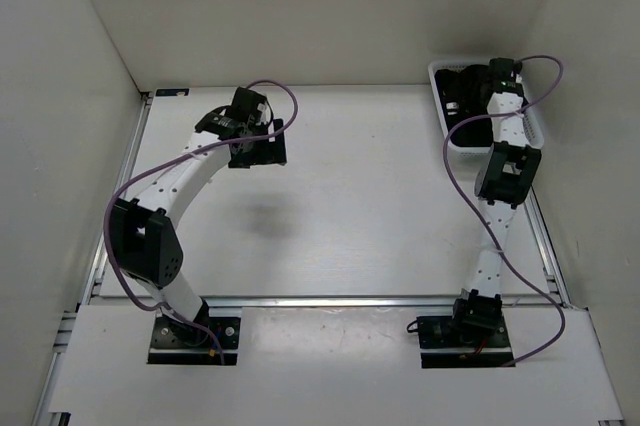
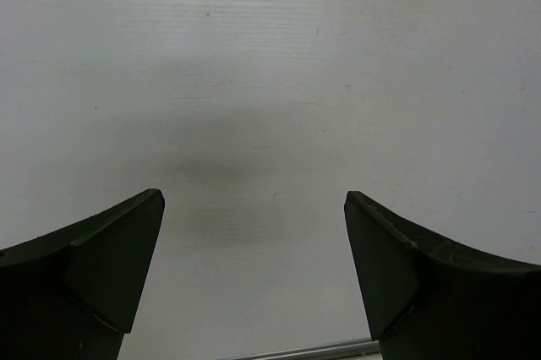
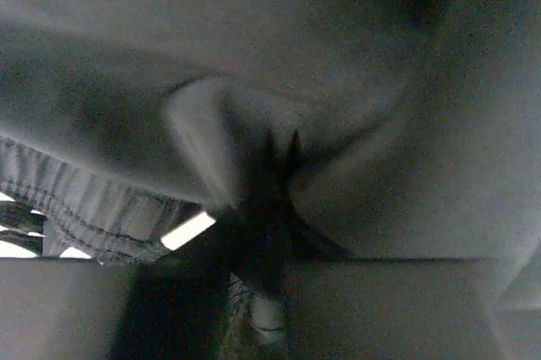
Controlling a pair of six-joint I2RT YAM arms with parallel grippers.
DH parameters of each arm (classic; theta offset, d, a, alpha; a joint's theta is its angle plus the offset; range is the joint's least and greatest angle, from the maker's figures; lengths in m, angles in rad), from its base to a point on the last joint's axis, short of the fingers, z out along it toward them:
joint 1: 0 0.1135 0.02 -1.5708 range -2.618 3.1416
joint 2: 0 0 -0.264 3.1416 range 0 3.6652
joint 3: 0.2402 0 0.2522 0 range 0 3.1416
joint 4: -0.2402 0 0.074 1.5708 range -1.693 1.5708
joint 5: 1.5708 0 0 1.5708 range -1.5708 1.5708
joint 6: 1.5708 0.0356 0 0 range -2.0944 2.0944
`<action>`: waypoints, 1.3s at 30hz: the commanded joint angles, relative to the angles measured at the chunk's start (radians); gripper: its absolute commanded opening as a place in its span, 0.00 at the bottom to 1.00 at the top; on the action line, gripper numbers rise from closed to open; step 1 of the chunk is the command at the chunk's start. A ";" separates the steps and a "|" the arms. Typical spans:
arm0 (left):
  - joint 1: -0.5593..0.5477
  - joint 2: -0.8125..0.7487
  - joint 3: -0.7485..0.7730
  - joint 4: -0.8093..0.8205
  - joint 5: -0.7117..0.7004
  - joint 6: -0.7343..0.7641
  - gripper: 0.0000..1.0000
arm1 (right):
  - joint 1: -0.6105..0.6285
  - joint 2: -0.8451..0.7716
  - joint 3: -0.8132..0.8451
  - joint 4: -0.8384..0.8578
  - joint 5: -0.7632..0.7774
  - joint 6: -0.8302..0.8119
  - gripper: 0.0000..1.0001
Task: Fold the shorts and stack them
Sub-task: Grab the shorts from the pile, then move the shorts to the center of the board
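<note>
1. At the near edge of the table (image 1: 380, 216), we find the bases of the left arm (image 1: 160, 246) and the right arm (image 1: 490, 246) bolted down, well apart. A purple cable (image 1: 125, 196) loops along each arm.
2. The left arm arcs up and inward. The left tool (image 1: 262, 151) hangs above the left half of the table, towards the far side.
3. In the left wrist view the two dark fingers (image 2: 110, 267) stand wide apart with nothing between them. Below them lies only bare white table and a soft shadow (image 2: 228, 174).
4. The right arm runs up the right side to the far right corner. Its wrist dips into the basket (image 1: 470, 149), a white mesh one that sits on the table in that corner, near the right wall (image 1: 600, 96).
5. The shorts (image 1: 462, 81) lie inside the basket as a black mass. The arm hides part of them in the top view.
6. The right wrist view is close and dim, and dark fabric fills nearly all of it. Folds of the shorts draw into a tight pucker at the right tool (image 3: 279, 182).
7. We judge the jaws drawn together on that pinch of fabric.
8. A stitched band (image 3: 76, 199) of the shorts crosses the lower left of that view. Slivers of white basket show just beneath it.
9. We cannot tell whether the pinched fabric is raised off the basket floor.
</note>
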 commanded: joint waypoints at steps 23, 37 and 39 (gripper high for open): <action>0.255 -0.216 0.138 -0.127 0.116 -0.079 0.99 | 0.431 -1.020 -0.078 0.033 -0.256 -0.109 0.00; 0.436 -0.336 0.092 -0.169 0.278 -0.016 0.99 | 0.619 -0.952 -0.645 -0.057 -0.138 -0.078 0.85; 0.398 -0.327 0.058 -0.169 0.279 -0.003 0.99 | 0.637 -0.942 -0.661 -0.085 -0.068 -0.069 0.90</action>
